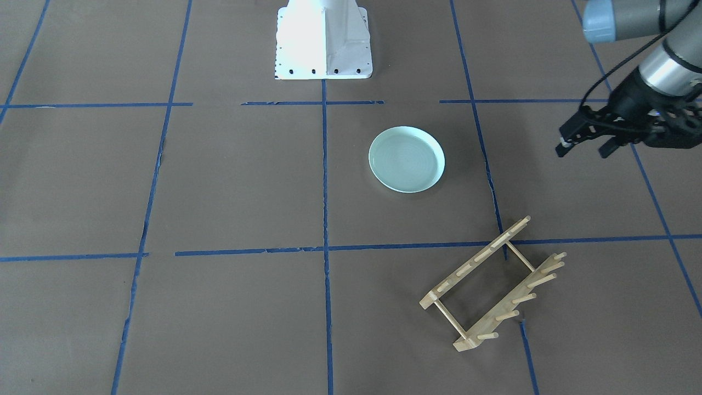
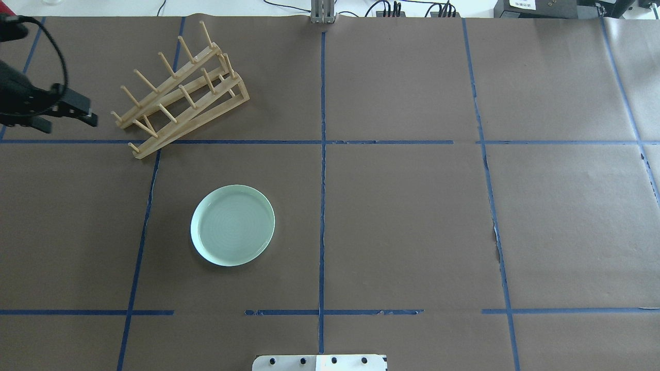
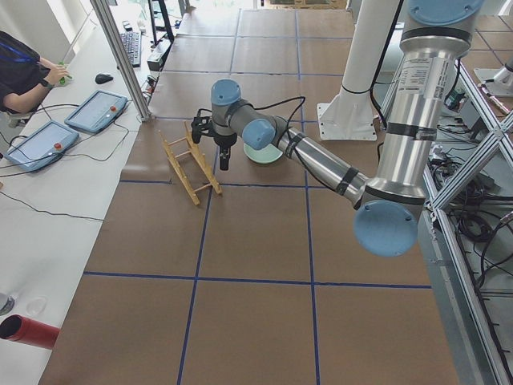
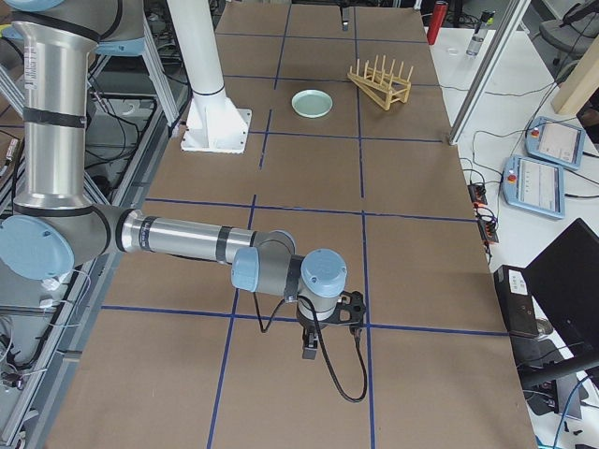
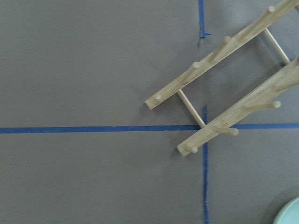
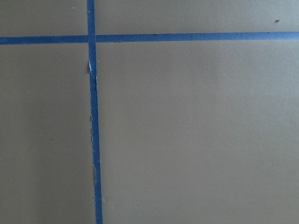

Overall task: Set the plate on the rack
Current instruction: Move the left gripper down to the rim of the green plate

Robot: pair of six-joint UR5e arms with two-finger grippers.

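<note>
At the near edge, the one the robot stands at, the white base (image 2: 319, 362) sits at the middle. The worktop is covered in brown paper (image 2: 412, 216) that is ruled into squares by blue tape (image 2: 323, 180).

A little further out, left of the centre line, the plate (image 2: 232, 225) lies flat on the paper with its open side up. It is pale mint with faint rings and touches nothing.

At about the same depth, but away at the worktop's right end, the right gripper (image 4: 312, 348) hangs pointing down near a tape crossing. Only the side camera catches it, and its jaws are spread. Its own wrist view shows just paper and tape.

Further out, toward the far left corner, the rack (image 2: 180, 87) stands on the paper, skewed to the tape grid. Its two rails have their pegs up and are joined by two thin crossbars. The plate is well apart from it and not on it.

Just beside the rack, toward the worktop's left end, the left gripper (image 1: 582, 149) hovers above the paper. It points down with its jaws spread and empty. Its wrist view looks down on one end of the rack, with a sliver of the plate's rim in one corner.

Past the far edge runs a white bench where an operator (image 3: 20, 72) sits by two tablets (image 3: 96, 110).
</note>
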